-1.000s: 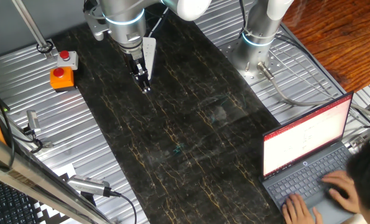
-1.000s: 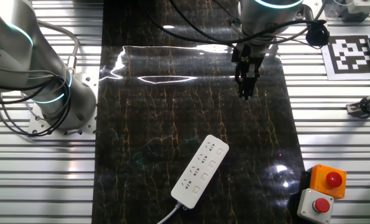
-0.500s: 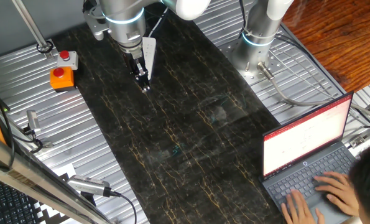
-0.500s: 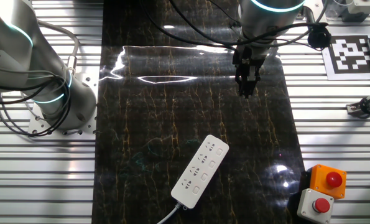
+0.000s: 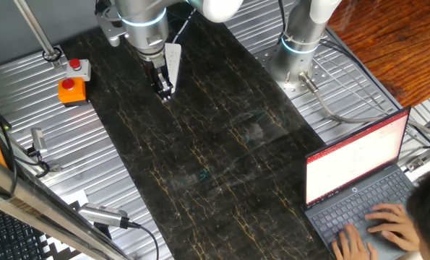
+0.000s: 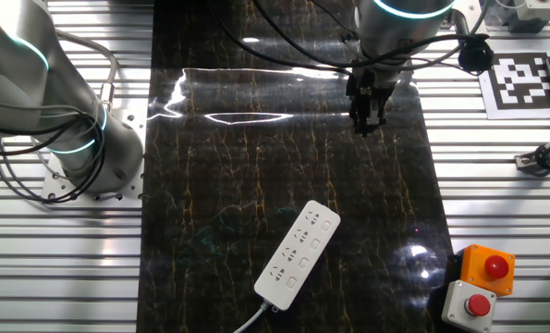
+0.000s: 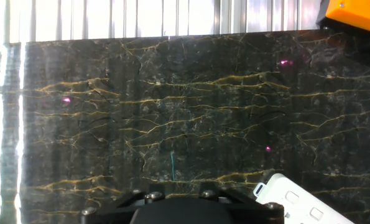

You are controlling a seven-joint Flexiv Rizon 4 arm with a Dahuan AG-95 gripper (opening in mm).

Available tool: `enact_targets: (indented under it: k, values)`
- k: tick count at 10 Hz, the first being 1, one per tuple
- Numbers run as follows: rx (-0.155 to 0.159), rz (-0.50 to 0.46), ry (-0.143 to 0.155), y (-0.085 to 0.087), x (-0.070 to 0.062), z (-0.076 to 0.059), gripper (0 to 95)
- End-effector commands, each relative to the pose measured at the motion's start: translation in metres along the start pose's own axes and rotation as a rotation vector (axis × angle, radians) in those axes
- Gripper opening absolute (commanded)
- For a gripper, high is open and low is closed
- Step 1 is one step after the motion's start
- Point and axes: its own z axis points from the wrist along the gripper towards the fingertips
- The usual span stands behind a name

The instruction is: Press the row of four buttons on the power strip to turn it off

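Landmark is the dark marble mat (image 6: 284, 166); the other fixed view is read from its left side across. Off the mat's left edge, a second arm's base (image 6: 67, 139) sits on the ribbed metal table (image 6: 62, 259). On the mat, toward its near end and roughly mid-width, the power strip (image 6: 299, 254) lies diagonally, flat, with its white cord (image 6: 249, 323) leaving the lower end toward the mat's near edge. The row of four buttons (image 6: 304, 258) runs along the strip's long face on the side away from the left edge; too small to tell whether any is pressed. The gripper (image 6: 368, 128) hangs above the mat's far right part, pointing down, well apart from the strip, nothing between the fingers that I can see; they're apart, tips dark and small here and in one fixed view (image 5: 164, 92). Off the mat's near right corner: orange box with red button (image 6: 486, 267), and just beside it, nearer the camera, grey box with red button (image 6: 468, 304). Off the mat's far right: a fiducial marker (image 6: 524, 79). Hand view: mat fills the frame, one end of the strip (image 7: 296, 202) at the bottom right, orange box corner (image 7: 352, 12) top right; fingertips visible at the bottom edge, apart.
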Motion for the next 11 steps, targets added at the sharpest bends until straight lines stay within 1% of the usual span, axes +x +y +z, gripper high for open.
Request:
enact_targets:
  k: [1, 6, 7, 8, 11]
  values:
    - [0.000, -0.001, 0.000, 0.0000, 0.0001, -0.0002, 0.0]
    - [0.001, -0.002, 0.000, 0.0000, -0.0002, -0.0002, 0.0]
    - [0.007, -0.002, -0.001, 0.0001, -0.0005, -0.0003, 0.0]
    - [0.033, 0.001, 0.000, 0.0000, -0.0005, -0.0002, 0.0]
    - [0.034, 0.002, 0.002, -0.0003, 0.0015, 0.0012, 0.0]
